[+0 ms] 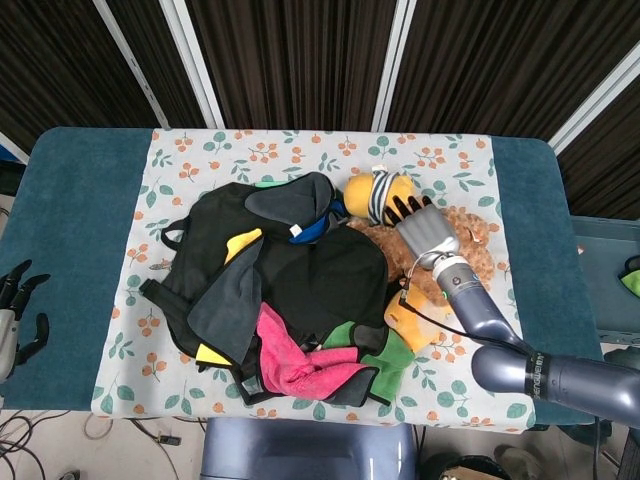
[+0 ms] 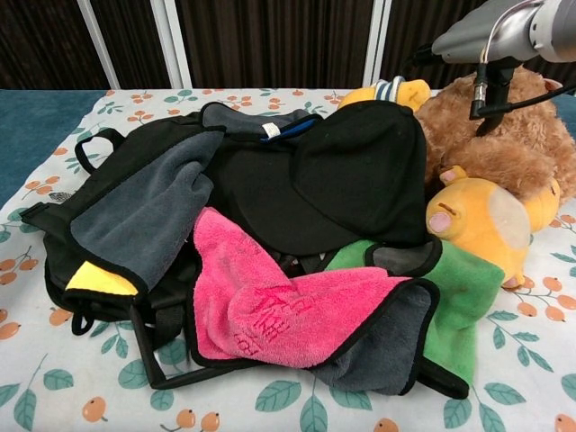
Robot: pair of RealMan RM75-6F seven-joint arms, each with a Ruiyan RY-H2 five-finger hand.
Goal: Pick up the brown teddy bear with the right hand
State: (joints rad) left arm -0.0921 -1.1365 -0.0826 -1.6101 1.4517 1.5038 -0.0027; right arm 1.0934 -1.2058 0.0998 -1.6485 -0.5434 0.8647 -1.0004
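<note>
The brown teddy bear [image 1: 476, 242] lies at the right side of the cloth pile, partly under black fabric; the chest view shows it [image 2: 504, 144] at the far right. My right hand [image 1: 420, 226] hovers over the bear's upper body with its fingers stretched out toward the yellow striped toy, holding nothing. In the chest view the right hand [image 2: 477, 34] hangs above the bear, its cable dangling onto the fur. Whether the palm touches the bear is unclear. My left hand [image 1: 15, 312] hangs beside the table's left edge, fingers apart and empty.
A yellow plush with a striped scarf [image 1: 375, 195] sits just beyond the fingertips. Another yellow plush [image 1: 410, 312] lies in front of the bear. Black bag and cloths [image 1: 300, 270], a pink towel [image 2: 270, 301] and a green cloth [image 2: 468, 297] are heaped on the floral tablecloth [image 1: 200, 150].
</note>
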